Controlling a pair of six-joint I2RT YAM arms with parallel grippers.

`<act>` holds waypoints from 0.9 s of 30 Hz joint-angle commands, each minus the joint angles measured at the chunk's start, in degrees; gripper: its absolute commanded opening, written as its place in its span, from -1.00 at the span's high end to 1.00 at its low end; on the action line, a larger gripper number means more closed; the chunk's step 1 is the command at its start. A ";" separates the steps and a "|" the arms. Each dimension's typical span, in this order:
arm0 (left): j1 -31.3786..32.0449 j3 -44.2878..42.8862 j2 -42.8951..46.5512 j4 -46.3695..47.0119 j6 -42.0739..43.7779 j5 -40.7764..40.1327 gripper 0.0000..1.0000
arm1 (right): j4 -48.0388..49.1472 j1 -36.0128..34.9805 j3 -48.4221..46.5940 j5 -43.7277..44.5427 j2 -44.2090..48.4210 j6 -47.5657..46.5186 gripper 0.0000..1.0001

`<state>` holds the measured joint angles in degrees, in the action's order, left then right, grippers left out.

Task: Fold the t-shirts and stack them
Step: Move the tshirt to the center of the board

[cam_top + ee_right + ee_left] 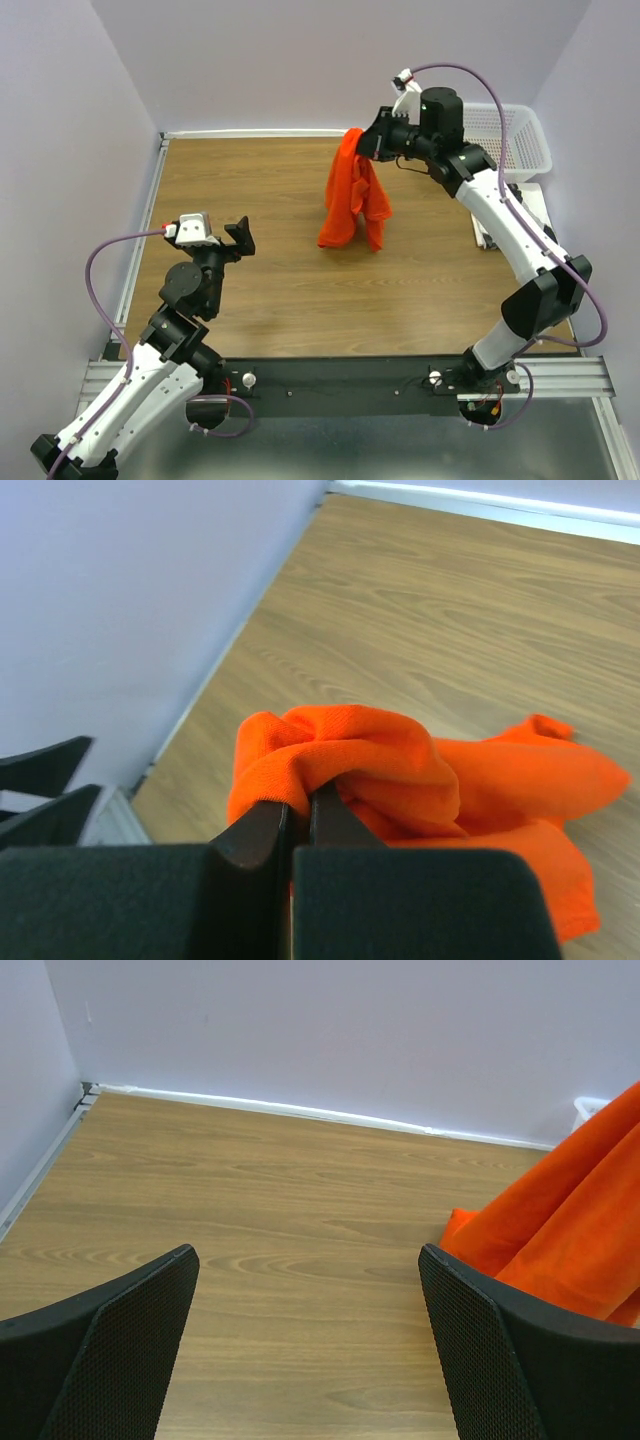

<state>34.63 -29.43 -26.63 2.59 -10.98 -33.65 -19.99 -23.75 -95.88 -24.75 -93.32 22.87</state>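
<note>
One orange-red t-shirt hangs bunched from my right gripper, lifted above the middle of the wooden table, its lower end touching or close to the tabletop. In the right wrist view the fingers are shut on a fold of the t-shirt. My left gripper is open and empty at the left of the table, well apart from the shirt. In the left wrist view the shirt shows at the right, behind the right finger.
A white mesh basket stands at the far right corner. A white flat board lies in front of it, partly under the right arm. Walls close the table's back and sides.
</note>
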 commanded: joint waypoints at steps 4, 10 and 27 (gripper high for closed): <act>0.00 -0.27 1.14 -0.13 -1.50 -1.15 -0.97 | 1.44 -8.84 2.06 0.04 -0.47 9.90 0.99; 0.00 -2.56 0.36 -2.50 -4.56 -2.39 -0.97 | 1.27 -18.61 14.21 0.15 -0.72 10.97 0.26; 0.00 -6.87 -12.74 -7.51 -12.57 4.82 -0.97 | -3.58 -13.34 28.90 12.73 -2.74 -4.33 -0.28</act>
<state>34.63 -34.39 -38.79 -3.36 -20.80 -30.83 -24.05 -36.77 -69.34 -9.26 -92.82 22.11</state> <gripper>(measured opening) 0.985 0.644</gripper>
